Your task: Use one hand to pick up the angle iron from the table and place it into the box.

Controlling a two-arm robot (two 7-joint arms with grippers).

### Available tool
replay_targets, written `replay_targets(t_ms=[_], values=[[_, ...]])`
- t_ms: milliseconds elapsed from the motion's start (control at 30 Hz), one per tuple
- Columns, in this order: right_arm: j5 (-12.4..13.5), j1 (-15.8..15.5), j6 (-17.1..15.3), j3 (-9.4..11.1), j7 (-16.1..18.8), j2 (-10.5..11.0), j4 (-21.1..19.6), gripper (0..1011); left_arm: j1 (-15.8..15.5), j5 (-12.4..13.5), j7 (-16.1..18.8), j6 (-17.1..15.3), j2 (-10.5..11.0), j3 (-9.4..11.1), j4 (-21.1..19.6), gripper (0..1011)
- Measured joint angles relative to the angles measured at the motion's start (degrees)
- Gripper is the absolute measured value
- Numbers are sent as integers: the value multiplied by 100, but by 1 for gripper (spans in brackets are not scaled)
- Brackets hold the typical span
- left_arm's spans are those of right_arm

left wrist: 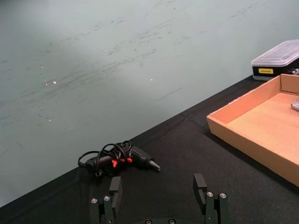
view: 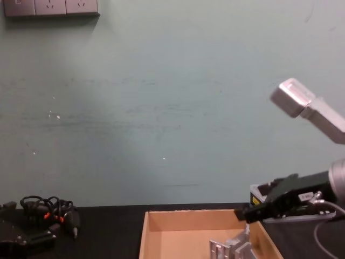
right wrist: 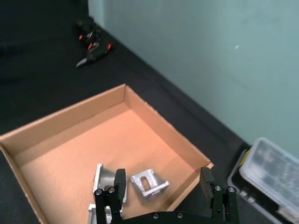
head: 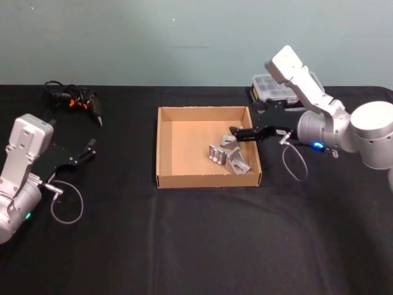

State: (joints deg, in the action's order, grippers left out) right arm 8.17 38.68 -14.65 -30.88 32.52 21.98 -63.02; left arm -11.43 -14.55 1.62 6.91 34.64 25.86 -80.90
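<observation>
The tan cardboard box (head: 184, 144) sits mid-table on the black table (head: 196, 246). Three grey metal angle irons lie in its right half: one (head: 216, 153) beside another (head: 237, 161), and a third (head: 228, 140) by the right wall. My right gripper (head: 234, 132) hovers open over that right side, holding nothing. In the right wrist view its fingers (right wrist: 120, 179) straddle, from above, an angle iron (right wrist: 148, 183) resting on the box floor. In the chest view the right gripper (view: 242, 214) is just above the box (view: 161, 224). My left gripper (head: 89, 149) is parked open at the far left.
A clear-lidded plastic case (head: 275, 88) stands behind the right arm at the back right. A black tool with orange marks and a coiled cable (head: 77, 98) lies at the back left. Cable loops hang by each wrist.
</observation>
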Motion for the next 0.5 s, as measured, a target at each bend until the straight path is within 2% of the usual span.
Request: replay_targets(t_ms=[100, 233, 367, 400, 467, 500], values=[[36, -324, 58, 196, -279, 129, -528, 1000, 0, 0, 0, 0, 0, 0, 0, 1000], [36, -590, 116, 360, -515, 233, -950, 1000, 0, 0, 0, 0, 0, 0, 0, 1000], [8, -1079, 235, 675, -928, 396, -1617, 1000, 0, 0, 0, 0, 0, 0, 0, 1000], [-4, -1277, 280, 807, -1087, 453, -1842, 1000, 0, 0, 0, 0, 0, 0, 0, 1000], [-11, -1451, 308, 919, -1219, 499, -2019, 1000, 0, 0, 0, 0, 0, 0, 0, 1000], [-16, -1629, 326, 1042, -1345, 546, -2196, 1000, 0, 0, 0, 0, 0, 0, 0, 1000]])
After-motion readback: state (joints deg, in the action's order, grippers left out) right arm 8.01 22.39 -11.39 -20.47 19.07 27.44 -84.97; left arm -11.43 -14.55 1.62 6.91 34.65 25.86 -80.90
